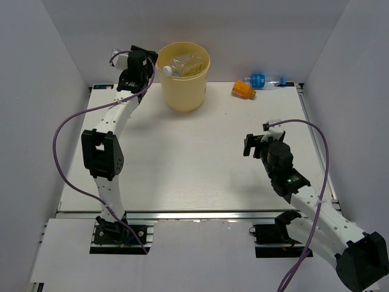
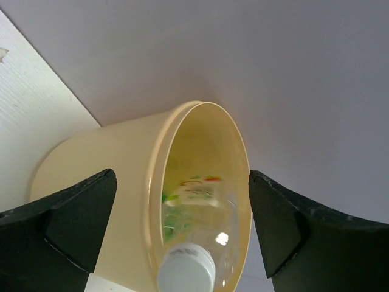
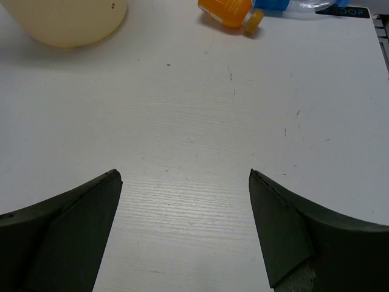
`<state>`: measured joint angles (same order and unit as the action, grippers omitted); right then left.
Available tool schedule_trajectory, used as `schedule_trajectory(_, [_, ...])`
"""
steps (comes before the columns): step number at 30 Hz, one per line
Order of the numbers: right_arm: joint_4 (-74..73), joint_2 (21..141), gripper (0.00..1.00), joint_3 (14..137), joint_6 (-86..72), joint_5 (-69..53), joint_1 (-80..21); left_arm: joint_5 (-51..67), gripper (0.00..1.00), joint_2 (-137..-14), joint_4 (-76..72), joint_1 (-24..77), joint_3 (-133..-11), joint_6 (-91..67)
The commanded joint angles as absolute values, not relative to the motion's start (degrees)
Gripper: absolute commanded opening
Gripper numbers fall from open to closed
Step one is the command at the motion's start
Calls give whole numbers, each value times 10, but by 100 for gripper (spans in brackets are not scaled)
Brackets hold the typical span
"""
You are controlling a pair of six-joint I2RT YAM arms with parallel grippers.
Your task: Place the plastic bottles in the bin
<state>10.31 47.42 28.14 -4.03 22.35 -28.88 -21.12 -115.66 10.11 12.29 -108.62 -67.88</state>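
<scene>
The bin (image 1: 183,92) stands at the back of the table, pale yellow and round. A clear bottle (image 1: 184,64) with a white cap lies tilted inside it, cap end up by the left rim. My left gripper (image 1: 148,66) hangs just left of the rim, open, touching nothing. In the left wrist view the bottle (image 2: 203,213) sits in the bin (image 2: 91,164) between my spread fingers (image 2: 79,213). A stubby orange bottle (image 1: 243,89) and a clear blue-labelled bottle (image 1: 264,80) lie at the back right. My right gripper (image 1: 256,145) stands open above bare table.
White walls close in the table (image 1: 194,158) at the back and on both sides. The right wrist view shows the orange bottle (image 3: 226,10), the blue-labelled bottle (image 3: 276,3) and the bin's base (image 3: 67,21) far ahead.
</scene>
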Motion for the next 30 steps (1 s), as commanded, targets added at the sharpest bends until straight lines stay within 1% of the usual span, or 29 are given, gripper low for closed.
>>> schedule_trajectory(1, [113, 476, 89, 290, -38, 228, -286, -213, 98, -1102, 101, 125, -1095, -653])
schedule_trajectory(5, [113, 498, 89, 297, -37, 217, -283, -221, 98, -1055, 83, 125, -1035, -624])
schedule_trajectory(8, [109, 532, 89, 315, -37, 189, -273, -234, 98, -984, 70, 124, -942, -576])
schedule_trajectory(9, [108, 541, 89, 321, -39, 180, -268, -240, 98, -933, 62, 123, -908, -562])
schedule_trajectory(10, [108, 552, 89, 333, -41, 156, -260, -251, 98, -904, 48, 122, -828, -552])
schedule_trajectory(12, [108, 589, 89, 345, -48, 128, -236, -265, 98, -846, 13, 120, -749, -528])
schedule_trajectory(13, [112, 603, 89, 361, -49, 108, -227, -284, 98, -792, 9, 120, -679, -523])
schedule_trajectory(16, [122, 671, 89, 398, -32, 71, -194, -301, 98, -701, 25, 118, -585, -534])
schedule_trajectory(17, [121, 714, 89, 435, -25, 61, -177, -296, 98, -683, 19, 118, -524, -534])
schedule_trajectory(19, [108, 761, 89, 479, -4, 42, -159, -282, 98, -654, 13, 118, -467, -534])
schedule_trajectory(20, [100, 811, 89, 528, -4, 38, -143, -269, 98, -634, 11, 117, -419, -544])
schedule_trajectory(22, [80, 862, 89, 576, 32, 18, -128, -258, 98, -619, 10, 118, -378, -555])
schedule_trajectory(23, [78, 915, 89, 624, 41, 11, -115, -252, 98, -609, -15, 118, -347, -548])
schedule_trajectory(26, [82, 1032, 89, 713, 57, 67, -107, -257, 98, -606, -13, 118, -331, -540])
schedule_trajectory(27, [70, 1063, 89, 799, 57, 62, -105, -267, 98, -608, -7, 117, -332, -542])
schedule_trajectory(28, [15, 1125, 90, 849, 49, 48, -97, -269, 98, -610, -3, 117, -335, -544])
schedule_trajectory(29, [-4, 1154, 89, 898, 47, 34, -92, -267, 98, -612, -3, 117, -338, -530])
schedule_trajectory(30, [-28, 1181, 89, 976, 49, 12, -90, -265, 98, -614, -4, 117, -344, -522])
